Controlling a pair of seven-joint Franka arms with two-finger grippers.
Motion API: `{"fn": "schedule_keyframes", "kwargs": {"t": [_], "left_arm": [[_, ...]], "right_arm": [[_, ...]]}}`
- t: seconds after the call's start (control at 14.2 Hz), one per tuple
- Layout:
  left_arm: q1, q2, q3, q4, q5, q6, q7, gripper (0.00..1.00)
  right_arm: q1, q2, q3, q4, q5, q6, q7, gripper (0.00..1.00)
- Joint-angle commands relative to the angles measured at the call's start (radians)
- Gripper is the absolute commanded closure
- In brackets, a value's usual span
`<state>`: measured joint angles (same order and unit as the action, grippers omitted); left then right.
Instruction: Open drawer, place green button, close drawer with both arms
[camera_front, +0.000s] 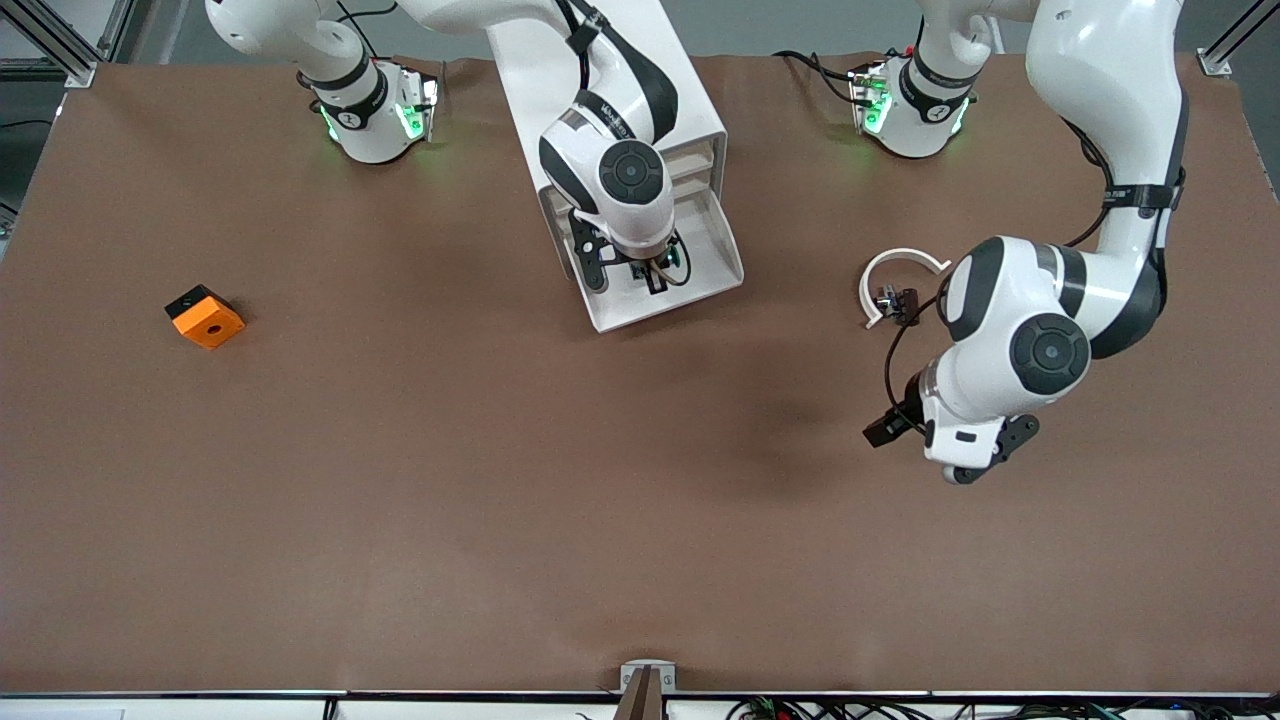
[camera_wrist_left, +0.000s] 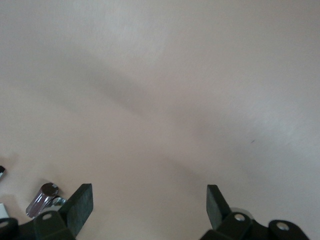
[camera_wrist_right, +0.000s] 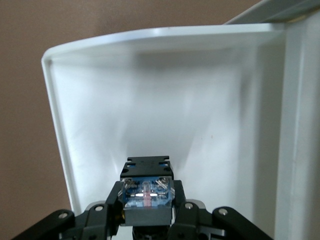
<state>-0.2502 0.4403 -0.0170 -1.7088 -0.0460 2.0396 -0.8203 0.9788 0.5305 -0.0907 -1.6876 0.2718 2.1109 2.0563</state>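
Note:
The lowest drawer (camera_front: 718, 262) of the white cabinet (camera_front: 692, 105) stands pulled out toward the front camera. My right gripper (camera_front: 656, 276) hangs over the drawer's inside, shut on the button (camera_front: 670, 259), whose green cap peeks out beside the wrist. In the right wrist view the button's dark blue body (camera_wrist_right: 147, 193) sits clamped between the fingers of the right gripper (camera_wrist_right: 147, 204), with the drawer's white floor and rim (camera_wrist_right: 55, 105) below it. My left gripper (camera_front: 893, 427) is in motion, over bare table toward the left arm's end, open and empty (camera_wrist_left: 149, 194).
An orange cube (camera_front: 205, 317) with a hole lies toward the right arm's end. A white curved piece (camera_front: 897, 261) with small black parts (camera_front: 898, 300) lies beside the left arm. A shiny metal part (camera_wrist_left: 43, 198) shows by the left gripper.

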Motion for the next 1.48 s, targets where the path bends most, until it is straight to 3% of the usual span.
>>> {"fn": "schedule_keyframes", "kwargs": {"t": [0.0, 0.07, 0.21, 0.35, 0.42, 0.49, 0.99, 1.41], "left_arm": [[0.005, -0.052, -0.041, -0.113, 0.018, 0.051, 0.024, 0.00], [0.003, -0.055, -0.047, -0.135, 0.018, 0.062, 0.023, 0.00], [0.003, -0.068, -0.072, -0.176, 0.018, 0.094, 0.024, 0.00], [0.002, -0.063, -0.099, -0.202, 0.018, 0.122, 0.024, 0.00], [-0.001, -0.057, -0.112, -0.212, 0.018, 0.131, 0.024, 0.00], [-0.007, -0.054, -0.121, -0.225, 0.018, 0.149, 0.023, 0.00], [-0.012, -0.011, -0.251, -0.287, 0.017, 0.303, 0.021, 0.00], [-0.018, 0.046, -0.354, -0.287, 0.005, 0.303, -0.013, 0.00]], "right_arm": [[0.024, 0.003, -0.012, -0.014, 0.020, 0.017, 0.013, 0.89], [0.026, 0.003, -0.012, -0.014, 0.020, 0.015, 0.012, 0.88], [0.043, 0.005, -0.012, -0.014, 0.018, 0.015, 0.010, 0.74], [0.046, 0.005, -0.012, -0.012, 0.017, 0.015, 0.007, 0.30], [0.046, 0.003, -0.012, -0.012, 0.017, 0.014, 0.002, 0.04], [0.046, 0.003, -0.012, -0.012, 0.014, 0.012, -0.001, 0.00], [0.046, -0.062, -0.015, 0.009, -0.014, -0.035, 0.008, 0.00], [0.009, -0.165, -0.021, 0.045, -0.036, -0.152, -0.036, 0.00]]}}
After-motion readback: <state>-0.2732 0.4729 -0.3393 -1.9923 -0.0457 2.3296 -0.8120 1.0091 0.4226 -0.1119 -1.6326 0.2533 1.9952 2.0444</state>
